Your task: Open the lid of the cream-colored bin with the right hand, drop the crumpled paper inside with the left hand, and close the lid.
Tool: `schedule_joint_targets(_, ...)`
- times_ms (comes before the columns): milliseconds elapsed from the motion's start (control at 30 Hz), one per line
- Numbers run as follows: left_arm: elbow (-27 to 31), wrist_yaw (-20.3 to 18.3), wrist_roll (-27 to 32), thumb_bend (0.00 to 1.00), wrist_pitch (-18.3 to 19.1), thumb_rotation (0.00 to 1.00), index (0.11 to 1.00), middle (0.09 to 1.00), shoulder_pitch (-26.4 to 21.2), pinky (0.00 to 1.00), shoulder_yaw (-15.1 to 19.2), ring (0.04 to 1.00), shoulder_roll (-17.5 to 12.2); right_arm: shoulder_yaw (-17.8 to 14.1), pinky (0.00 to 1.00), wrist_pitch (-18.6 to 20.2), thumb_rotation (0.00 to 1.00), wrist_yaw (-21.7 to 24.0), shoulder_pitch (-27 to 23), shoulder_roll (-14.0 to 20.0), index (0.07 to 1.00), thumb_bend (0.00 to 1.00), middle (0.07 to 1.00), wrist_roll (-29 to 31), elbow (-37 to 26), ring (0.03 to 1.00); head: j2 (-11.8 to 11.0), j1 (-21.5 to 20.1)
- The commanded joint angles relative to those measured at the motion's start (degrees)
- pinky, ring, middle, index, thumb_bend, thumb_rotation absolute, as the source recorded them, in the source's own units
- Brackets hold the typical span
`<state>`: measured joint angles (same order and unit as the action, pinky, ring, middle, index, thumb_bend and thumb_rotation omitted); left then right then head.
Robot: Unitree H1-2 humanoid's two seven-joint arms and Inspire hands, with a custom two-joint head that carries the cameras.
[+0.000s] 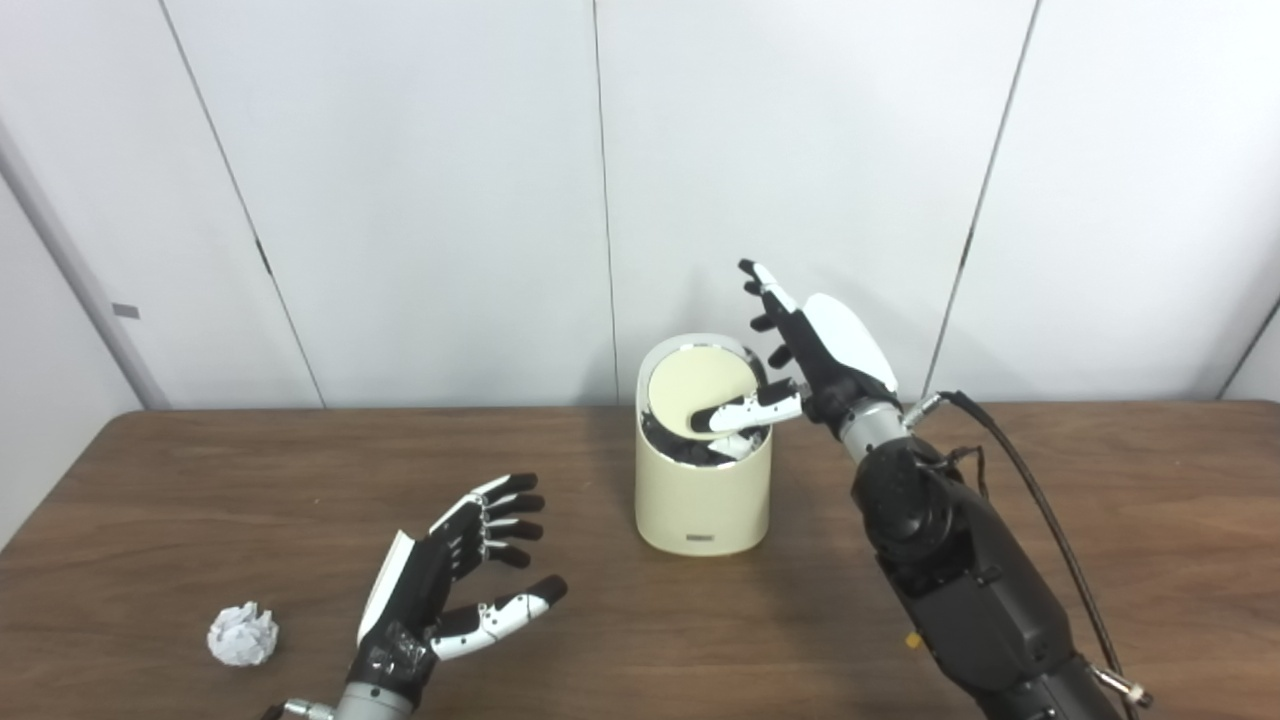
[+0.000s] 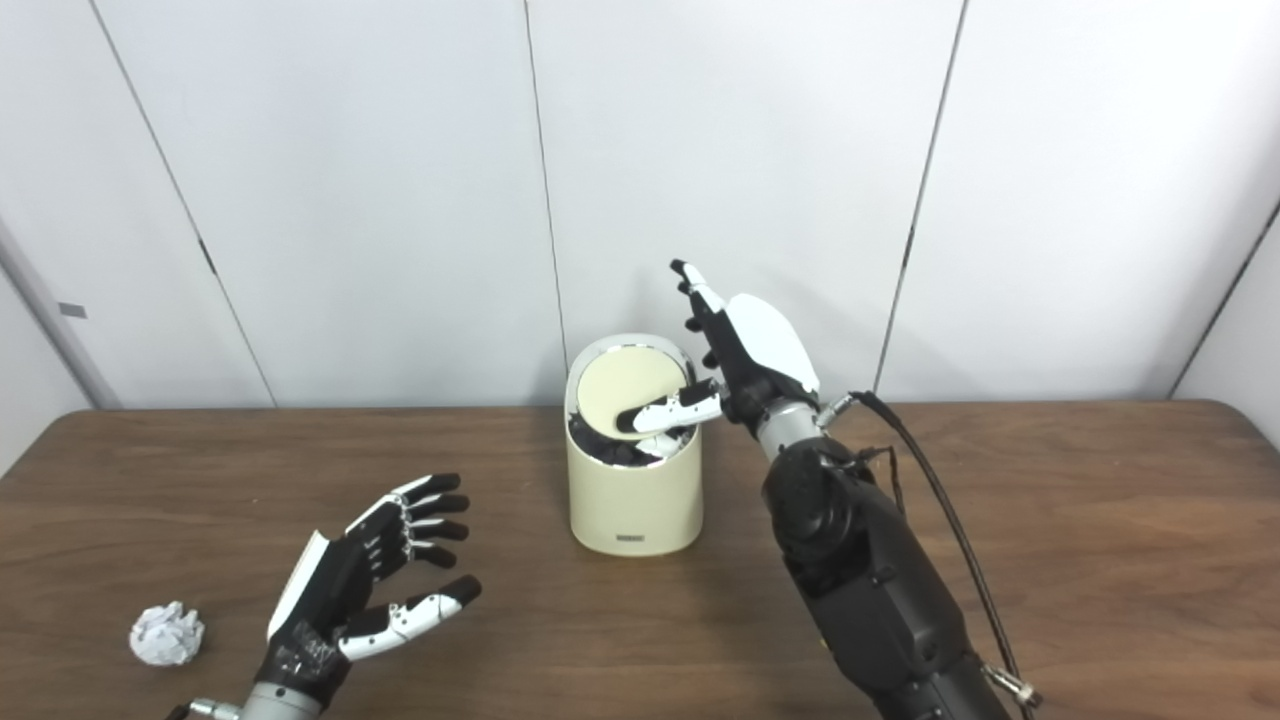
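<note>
You won't find any readable writing here. The one thing that looks like a label is a small grey plate (image 1: 704, 538) low on the front wall of the bin (image 1: 700, 500), below the thumb of your right hand (image 1: 815, 350) and off to the right of your left hand (image 1: 440, 580); whatever is printed on it is too small and blurred to make out. A small grey tag (image 1: 126, 311) sits on the wall panel far to the left, above and beyond your left hand, and it shows no legible characters either.
</note>
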<state>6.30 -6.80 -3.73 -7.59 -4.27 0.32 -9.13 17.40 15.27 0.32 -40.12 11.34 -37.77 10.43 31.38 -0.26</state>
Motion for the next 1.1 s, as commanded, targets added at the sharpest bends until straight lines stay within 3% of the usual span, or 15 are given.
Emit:
schedule_joint_targets(0,2.23,0.23,0.67,0.68,-1.00,0.17,0.828,0.780,-0.73,0.61,0.32,0.707,-0.46,1.11,0.67,-0.17,0.17,-0.17,-1.17,1.42,0.963,0.84,0.944,-3.21,-0.21,0.852,0.16,-0.11)
schedule_joint_targets(133,2.06,0.20,0.81,0.68,-1.32,0.17,0.828,0.778,-0.83,0.60,0.37,0.704,-0.55,3.64,0.75,0.37,0.14,-0.15,-1.20,2.91,0.961,0.85,0.950,-7.16,-0.49,0.873,0.33,-0.14)
schedule_joint_targets(300,2.20,0.16,0.86,0.68,-1.26,0.17,0.829,0.779,-0.82,0.60,0.37,0.704,-0.60,6.89,0.77,0.79,0.08,-0.34,-1.38,4.79,0.939,0.84,0.941,-12.57,-0.17,0.863,0.47,-0.16)
schedule_joint_targets(433,2.32,0.07,1.24,0.68,-0.67,0.16,0.827,0.779,-0.89,0.60,0.44,0.704,-0.60,7.25,0.75,0.92,0.03,0.01,-1.26,4.99,0.926,0.85,0.933,-13.51,-0.08,0.859,0.43,-0.25)
schedule_joint_targets(567,2.34,-0.02,1.24,0.68,-0.60,0.17,0.829,0.784,-0.96,0.60,0.36,0.706,-0.71,6.77,0.75,1.35,0.08,0.52,-1.04,4.73,0.927,0.83,0.933,-13.10,-0.36,0.861,0.36,-0.25)
schedule_joint_targets(700,2.34,-0.08,1.29,0.68,-0.43,0.16,0.830,0.786,-1.12,0.61,0.37,0.709,-0.71,2.66,0.77,1.47,0.16,1.81,-0.42,2.95,0.918,0.77,0.932,-6.83,-2.13,0.870,0.28,-0.23)
schedule_joint_targets(833,2.22,-0.15,1.44,0.67,-0.54,0.15,0.830,0.787,-1.23,0.61,0.42,0.708,-0.70,-1.50,0.68,1.37,0.27,2.47,0.20,1.56,0.918,0.69,0.912,-1.65,-4.43,0.843,0.28,-0.23)
schedule_joint_targets(967,2.47,-0.17,1.33,0.67,-0.18,0.16,0.830,0.789,-1.33,0.61,0.33,0.709,-0.73,-6.79,0.63,1.60,0.31,3.70,1.51,-0.08,0.919,0.66,0.912,5.69,-8.48,0.822,0.28,-0.23)
schedule_joint_targets(1067,2.12,-0.23,1.16,0.67,-0.44,0.17,0.831,0.789,-1.42,0.61,0.26,0.708,-0.84,-8.38,0.62,1.23,0.33,3.83,2.60,0.00,0.915,0.66,0.905,7.53,-10.32,0.811,0.15,-0.20)
